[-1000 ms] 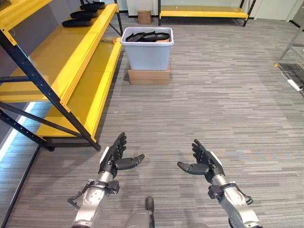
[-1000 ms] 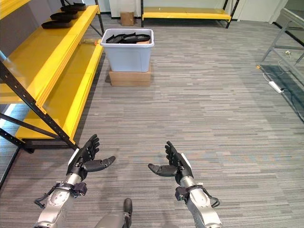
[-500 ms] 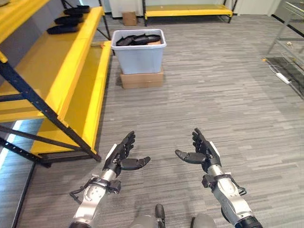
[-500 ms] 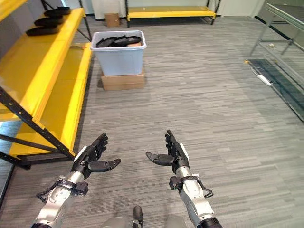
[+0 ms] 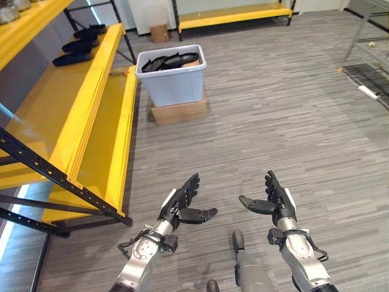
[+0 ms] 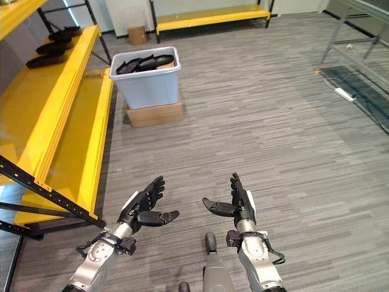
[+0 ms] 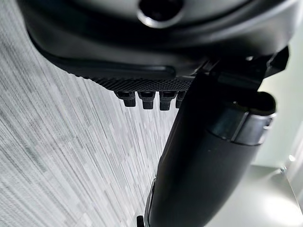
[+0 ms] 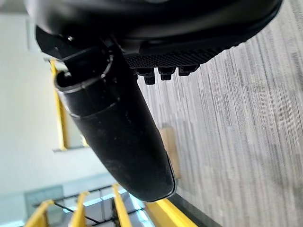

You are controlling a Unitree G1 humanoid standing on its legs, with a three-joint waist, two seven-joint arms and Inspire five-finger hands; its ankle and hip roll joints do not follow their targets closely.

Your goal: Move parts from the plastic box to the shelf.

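Loads of bare floor (image 5: pixel 292 109) short of the plastic box (image 5: pixel 172 82), shelf (image 5: pixel 67 115) alongside. Left hand (image 5: pixel 180 204), right hand (image 5: pixel 275 201) spread wide, empty.

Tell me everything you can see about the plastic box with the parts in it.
The plastic box is a pale blue-grey tub of smooth plastic with a lighter rolled rim and walls that taper slightly downward. It has no lid and stands upright on a flat brown cardboard box on the grey floor, close beside the yellow shelf. Black, flattish curved parts are piled in it up to the rim. Neither robot hand is near it.
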